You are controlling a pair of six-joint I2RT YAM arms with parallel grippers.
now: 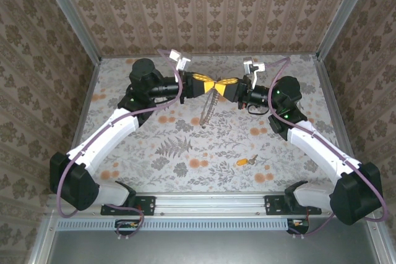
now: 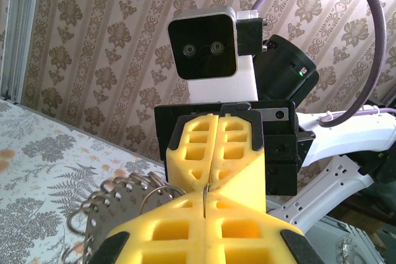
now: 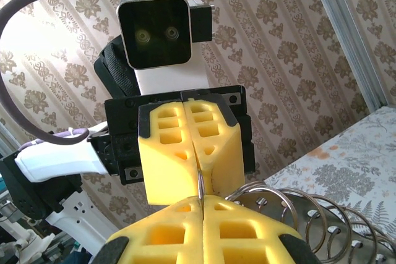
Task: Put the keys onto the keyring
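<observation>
My two grippers meet tip to tip above the middle of the table, the left gripper (image 1: 209, 84) coming from the left and the right gripper (image 1: 223, 85) from the right. Both are shut on the same thin wire loop of the keyring (image 1: 207, 110), whose silvery bulk hangs down below them. In the left wrist view my yellow fingers (image 2: 167, 227) pinch the wire, and a perforated metal piece with several rings (image 2: 114, 205) hangs to the left. The right wrist view has those rings (image 3: 309, 214) on its right. The small orange-headed key (image 1: 245, 161) lies on the table, nearer the right arm.
The floral tablecloth (image 1: 173, 146) covers the table, with patterned walls on three sides. Purple cables (image 1: 179, 81) loop off both wrists. The arm bases sit on the rail (image 1: 210, 202) at the near edge.
</observation>
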